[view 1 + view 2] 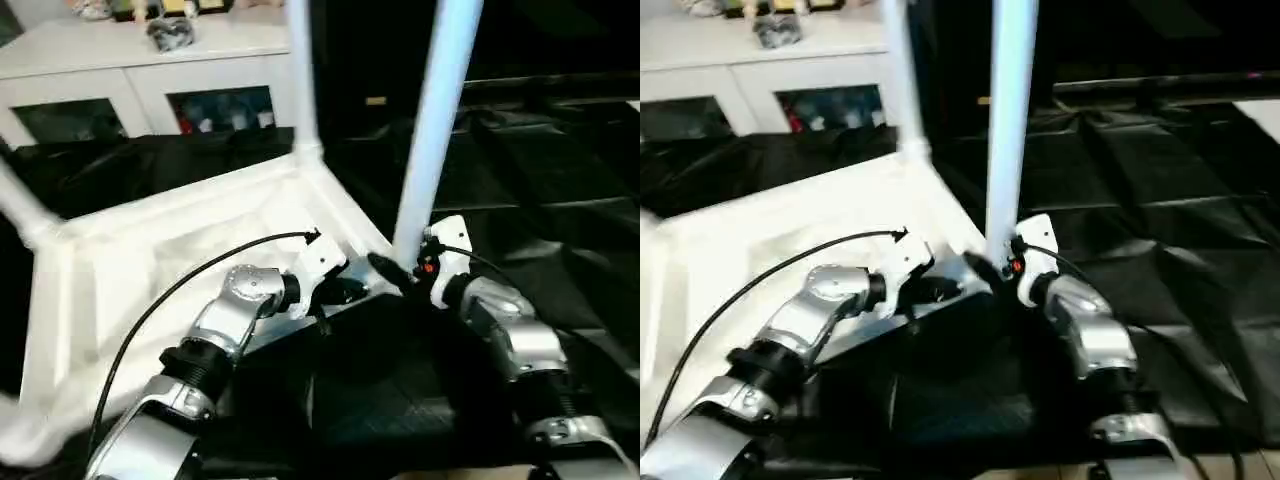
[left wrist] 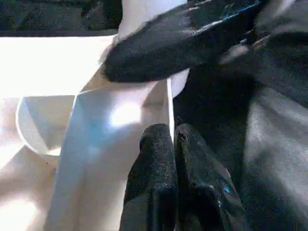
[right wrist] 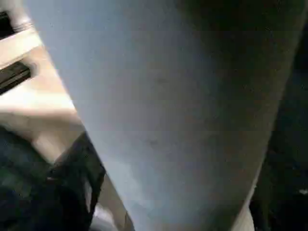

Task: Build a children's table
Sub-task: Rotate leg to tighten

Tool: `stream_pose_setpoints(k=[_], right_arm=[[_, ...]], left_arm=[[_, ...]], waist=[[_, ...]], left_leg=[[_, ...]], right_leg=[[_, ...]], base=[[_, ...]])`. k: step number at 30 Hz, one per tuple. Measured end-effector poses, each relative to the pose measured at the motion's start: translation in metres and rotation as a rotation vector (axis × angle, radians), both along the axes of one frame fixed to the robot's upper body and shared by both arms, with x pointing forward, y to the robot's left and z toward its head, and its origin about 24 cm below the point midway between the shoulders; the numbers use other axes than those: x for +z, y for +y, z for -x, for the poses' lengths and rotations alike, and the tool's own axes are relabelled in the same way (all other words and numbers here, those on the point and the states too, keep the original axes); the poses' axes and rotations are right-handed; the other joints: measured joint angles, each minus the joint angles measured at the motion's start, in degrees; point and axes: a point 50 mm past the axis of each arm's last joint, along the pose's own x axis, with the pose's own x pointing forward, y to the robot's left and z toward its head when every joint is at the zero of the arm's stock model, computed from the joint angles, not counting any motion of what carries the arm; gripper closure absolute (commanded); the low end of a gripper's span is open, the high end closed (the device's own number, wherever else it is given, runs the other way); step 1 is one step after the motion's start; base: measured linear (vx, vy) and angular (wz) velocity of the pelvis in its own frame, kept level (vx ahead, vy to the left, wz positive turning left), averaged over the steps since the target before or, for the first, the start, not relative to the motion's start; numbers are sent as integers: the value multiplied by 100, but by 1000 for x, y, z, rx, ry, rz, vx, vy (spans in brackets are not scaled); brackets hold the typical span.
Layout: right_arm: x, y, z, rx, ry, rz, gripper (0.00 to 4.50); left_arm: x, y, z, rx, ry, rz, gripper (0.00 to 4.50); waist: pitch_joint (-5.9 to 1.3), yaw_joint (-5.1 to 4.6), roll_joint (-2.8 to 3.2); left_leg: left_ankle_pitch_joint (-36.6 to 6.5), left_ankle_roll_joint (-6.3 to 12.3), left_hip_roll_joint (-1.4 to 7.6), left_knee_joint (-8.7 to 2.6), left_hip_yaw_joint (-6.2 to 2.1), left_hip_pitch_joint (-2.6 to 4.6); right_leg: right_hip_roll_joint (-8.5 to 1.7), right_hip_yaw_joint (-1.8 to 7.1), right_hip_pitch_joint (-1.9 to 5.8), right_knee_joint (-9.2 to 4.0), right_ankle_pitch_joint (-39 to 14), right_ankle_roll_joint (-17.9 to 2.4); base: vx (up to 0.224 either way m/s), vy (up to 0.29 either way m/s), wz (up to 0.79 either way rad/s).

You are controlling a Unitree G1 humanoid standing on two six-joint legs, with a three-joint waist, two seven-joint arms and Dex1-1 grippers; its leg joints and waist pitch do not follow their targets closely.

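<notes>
The white tabletop (image 1: 160, 250) lies upside down on black cloth, ribbed underside up. A white leg (image 1: 440, 120) stands upright in the near right corner socket. Another leg (image 1: 300, 80) stands in the far corner, and a third leg (image 1: 20, 210) leans at the left edge. My left gripper (image 1: 345, 292) is shut on the tabletop's thin rim (image 2: 169, 110) beside the near right socket. My right gripper (image 1: 400, 265) sits against the base of the near leg (image 3: 183, 96), which rises very close in front of the right wrist camera.
A white cabinet (image 1: 150, 80) with glass doors stands at the back left, with small items on top. Black cloth (image 1: 560, 180) covers the floor to the right and under my forearms.
</notes>
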Motion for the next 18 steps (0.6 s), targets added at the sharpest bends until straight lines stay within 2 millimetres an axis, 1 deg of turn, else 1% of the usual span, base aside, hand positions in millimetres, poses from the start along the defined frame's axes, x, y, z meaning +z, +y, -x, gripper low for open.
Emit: stream_pose_setpoints(k=[2,4,9,12,13,16,18], right_arm=[[1,-8,7,77,11,15,46],[4,-14,14,169,18,29,46],[8,-22,26,317,56,38,46],[9,-22,28,345,69,27,46],[9,-21,28,353,74,18,72],[9,-16,30,389,82,11,86],[9,-12,31,415,84,10,115]], left_arm=[[0,4,3,-49,13,-3,450],[0,9,6,-104,23,-10,450],[1,22,11,-196,59,-33,450],[2,26,12,-219,70,-38,450],[2,27,12,-226,74,-38,450],[2,29,13,-240,81,-40,450],[2,28,13,-244,83,-38,450]], waist=[[2,55,9],[12,86,25],[17,99,29],[18,94,31],[18,96,31],[19,98,30],[19,110,30]], left_leg=[[0,1,0,2,3,0],[-1,0,-2,4,8,-3],[-1,-1,0,4,10,-2],[-1,-1,-1,5,10,-2],[0,-1,0,5,10,-2],[0,-1,0,5,10,-3],[0,-1,0,5,10,-4]], right_leg=[[-1,1,1,-3,0,0],[-3,7,1,-5,0,0],[-4,8,2,-1,1,-1],[-4,8,2,1,1,-1],[-4,8,2,1,1,-1],[-3,7,2,1,1,-1],[-4,7,1,1,0,-1]], base=[[0,0,0],[0,0,0],[0,0,0],[0,0,0],[0,0,0],[0,0,0],[0,0,0]])
